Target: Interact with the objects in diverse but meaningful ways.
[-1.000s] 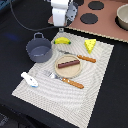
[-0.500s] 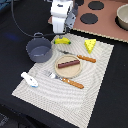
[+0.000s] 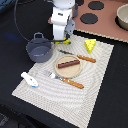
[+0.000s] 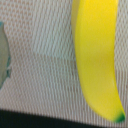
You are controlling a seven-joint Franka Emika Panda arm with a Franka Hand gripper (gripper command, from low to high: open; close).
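Yellow banana (image 4: 96,60) lies right below the end effector (image 3: 63,36); its jaws are open; pot (image 3: 39,48) beside.

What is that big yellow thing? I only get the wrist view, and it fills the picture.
Observer: A toy banana. In the exterior view the gripper sits right over it, at the far edge of a placemat.
Operator: Is anything else yellow out there?
Observer: Yes, a cheese wedge lies on the mat, toward the exterior view's right of the gripper.
Operator: And the grey shape at my picture's edge?
Observer: Probably one of the gripper's own fingers; the pot stands beside the gripper on the exterior view's left.
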